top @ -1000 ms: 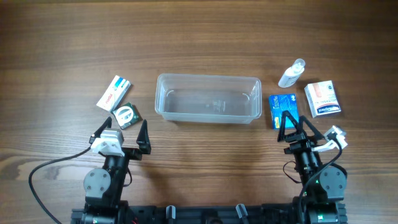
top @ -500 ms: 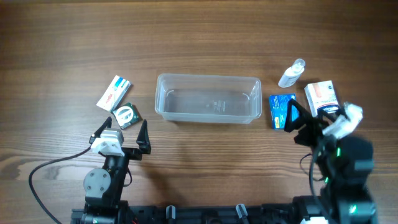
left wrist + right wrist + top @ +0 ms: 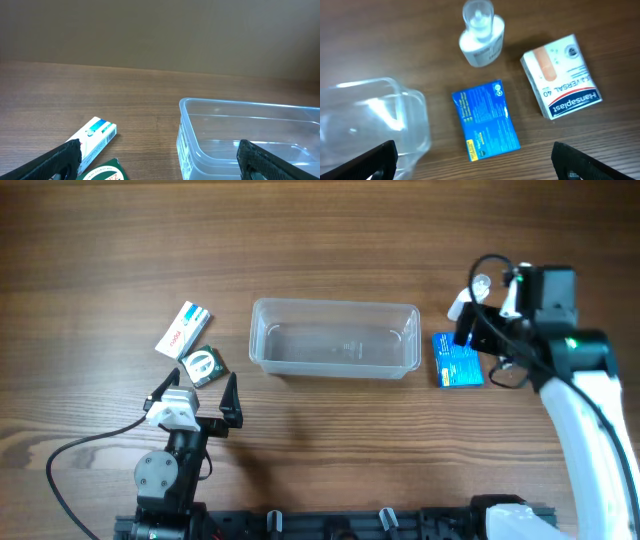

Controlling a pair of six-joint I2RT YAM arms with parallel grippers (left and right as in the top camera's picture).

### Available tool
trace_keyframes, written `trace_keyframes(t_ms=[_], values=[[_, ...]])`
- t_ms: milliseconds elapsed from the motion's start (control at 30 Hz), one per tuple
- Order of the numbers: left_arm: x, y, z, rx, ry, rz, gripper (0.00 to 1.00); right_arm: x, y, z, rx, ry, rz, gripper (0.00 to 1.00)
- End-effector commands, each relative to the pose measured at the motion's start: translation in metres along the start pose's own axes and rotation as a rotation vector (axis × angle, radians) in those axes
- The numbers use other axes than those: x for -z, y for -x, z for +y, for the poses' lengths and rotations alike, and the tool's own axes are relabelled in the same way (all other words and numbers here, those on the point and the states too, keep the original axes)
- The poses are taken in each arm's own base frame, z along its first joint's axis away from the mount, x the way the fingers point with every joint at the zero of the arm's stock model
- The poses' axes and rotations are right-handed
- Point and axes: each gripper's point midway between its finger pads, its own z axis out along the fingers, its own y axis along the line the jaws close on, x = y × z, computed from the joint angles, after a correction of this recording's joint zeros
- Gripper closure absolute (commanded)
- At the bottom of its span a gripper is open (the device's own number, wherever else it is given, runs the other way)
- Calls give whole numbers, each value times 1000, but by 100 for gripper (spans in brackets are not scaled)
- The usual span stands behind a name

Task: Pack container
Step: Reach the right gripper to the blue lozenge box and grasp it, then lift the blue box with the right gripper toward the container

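Note:
The clear plastic container [image 3: 334,305] stands empty at mid-table; it also shows in the left wrist view [image 3: 240,103] and the right wrist view [image 3: 375,112]. My right gripper [image 3: 483,330] is open and empty, raised above a blue box [image 3: 458,362] just right of the container. The right wrist view [image 3: 477,165] shows the blue box [image 3: 485,120], a small clear bottle [image 3: 481,32] and a white plaster box [image 3: 560,75] below it. My left gripper [image 3: 197,390] is open and empty near the front edge, facing the container [image 3: 159,162].
A white and blue box [image 3: 184,329] and a green box [image 3: 204,365] lie left of the container, also in the left wrist view [image 3: 95,140] [image 3: 102,172]. The bottle [image 3: 478,284] is partly hidden by my right arm, which hides the plaster box from overhead.
My right arm has moved toward the far right, over the blue box and plaster box. The left arm has not moved.

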Motion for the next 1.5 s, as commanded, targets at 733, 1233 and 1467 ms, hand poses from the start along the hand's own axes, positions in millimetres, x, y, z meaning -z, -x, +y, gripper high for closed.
trace_keyframes(t_ms=[733, 1233, 1467], values=[[0, -2, 2, -15, 9, 0, 0, -91, -65, 6, 293, 63, 243, 10], [0, -2, 2, -15, 9, 0, 0, -125, -86, 4, 370, 77, 173, 7], [0, -2, 2, -15, 9, 0, 0, -135, -98, -10, 338, 2, 167, 4]])
